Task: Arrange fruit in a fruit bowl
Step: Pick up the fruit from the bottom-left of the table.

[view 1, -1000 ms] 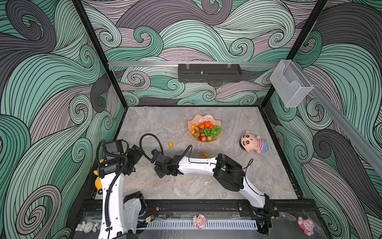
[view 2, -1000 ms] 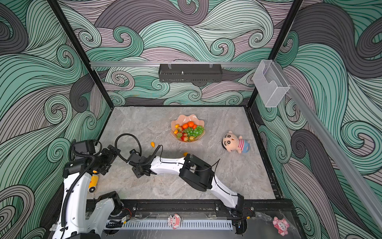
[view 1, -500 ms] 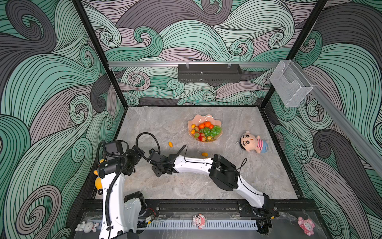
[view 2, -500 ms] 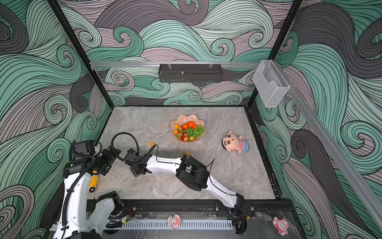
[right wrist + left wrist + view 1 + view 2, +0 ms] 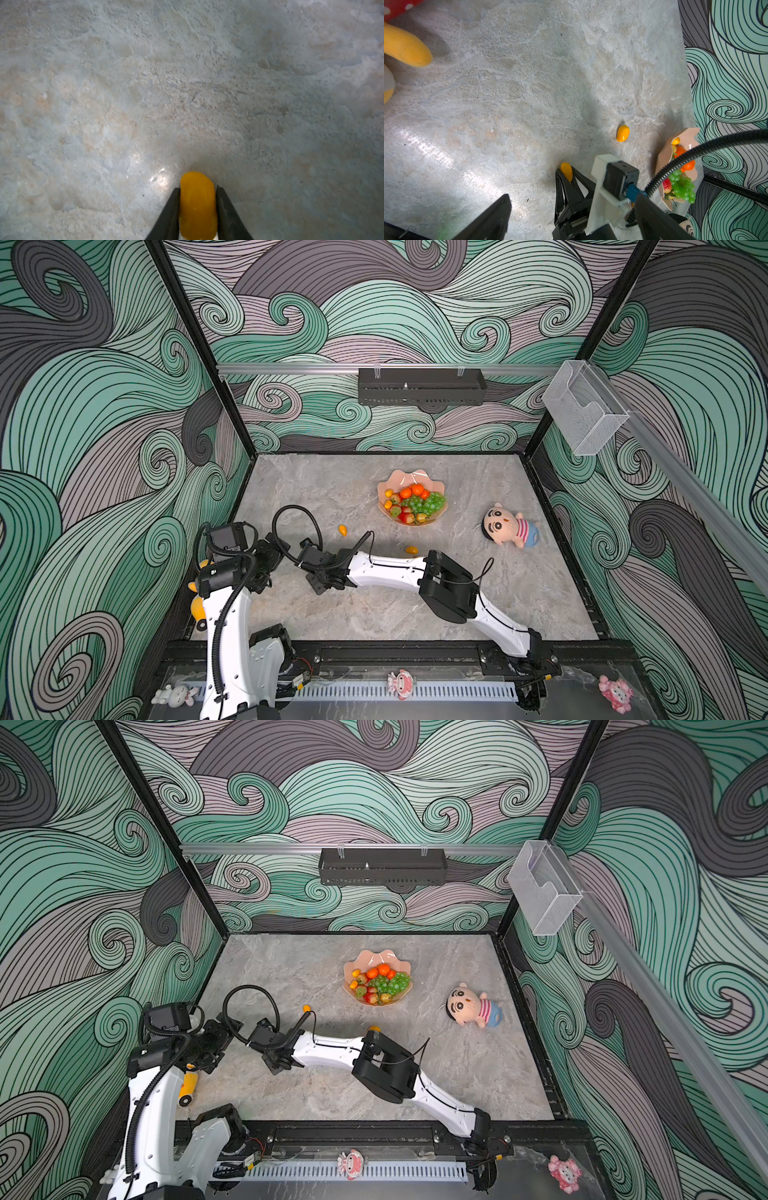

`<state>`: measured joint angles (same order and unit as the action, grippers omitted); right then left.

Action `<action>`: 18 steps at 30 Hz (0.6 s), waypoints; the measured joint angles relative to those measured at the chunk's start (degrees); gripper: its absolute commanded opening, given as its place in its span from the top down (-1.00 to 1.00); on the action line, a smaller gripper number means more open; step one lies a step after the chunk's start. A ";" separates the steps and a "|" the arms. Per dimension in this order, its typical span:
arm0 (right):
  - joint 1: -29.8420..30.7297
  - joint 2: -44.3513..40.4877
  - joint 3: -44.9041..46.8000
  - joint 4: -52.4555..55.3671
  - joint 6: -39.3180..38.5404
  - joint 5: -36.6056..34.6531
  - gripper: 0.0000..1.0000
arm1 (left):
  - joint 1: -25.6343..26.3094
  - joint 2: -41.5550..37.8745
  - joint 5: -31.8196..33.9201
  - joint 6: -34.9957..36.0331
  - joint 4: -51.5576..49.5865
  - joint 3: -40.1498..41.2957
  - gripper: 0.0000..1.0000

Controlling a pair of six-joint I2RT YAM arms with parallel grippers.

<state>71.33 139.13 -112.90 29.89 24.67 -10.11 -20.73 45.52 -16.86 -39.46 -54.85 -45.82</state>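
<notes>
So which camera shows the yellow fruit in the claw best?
Right wrist view: the yellow fruit is close up, pinched by the right gripper. The left wrist view shows it small; both top views hide it.

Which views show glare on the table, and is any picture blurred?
Left wrist view: a broad glare streak on the table. Right wrist view: a small glare spot beside the yellow fruit clamped in the right pincer; the table looks slightly soft. Both top views: sharp, evenly lit.
</notes>
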 measured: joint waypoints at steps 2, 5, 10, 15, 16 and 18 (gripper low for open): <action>0.00 0.00 0.00 0.00 0.02 0.02 0.50 | -0.11 0.02 -0.39 0.02 0.04 0.33 -0.92; -0.04 -0.02 0.02 -0.02 0.09 0.04 0.52 | -0.13 0.02 -1.38 0.11 0.39 0.83 -0.91; -0.07 -2.75 4.66 -1.68 0.81 0.28 0.53 | -0.13 0.00 -4.42 0.83 1.14 2.03 -0.91; -0.04 -9.09 13.97 -3.08 2.45 1.51 0.55 | 0.81 0.13 -8.04 1.79 2.19 2.51 -0.91; -0.04 -10.60 15.93 -3.48 2.89 1.73 0.55 | 1.51 0.20 -8.48 1.90 2.27 2.51 -0.91; -0.04 -13.49 19.30 -4.24 3.50 2.05 0.56 | 3.45 0.50 -9.22 1.95 2.64 2.56 -0.91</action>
<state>71.29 125.64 -93.60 25.65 28.16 -8.05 -17.28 46.02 -26.09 -37.52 -52.21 -43.27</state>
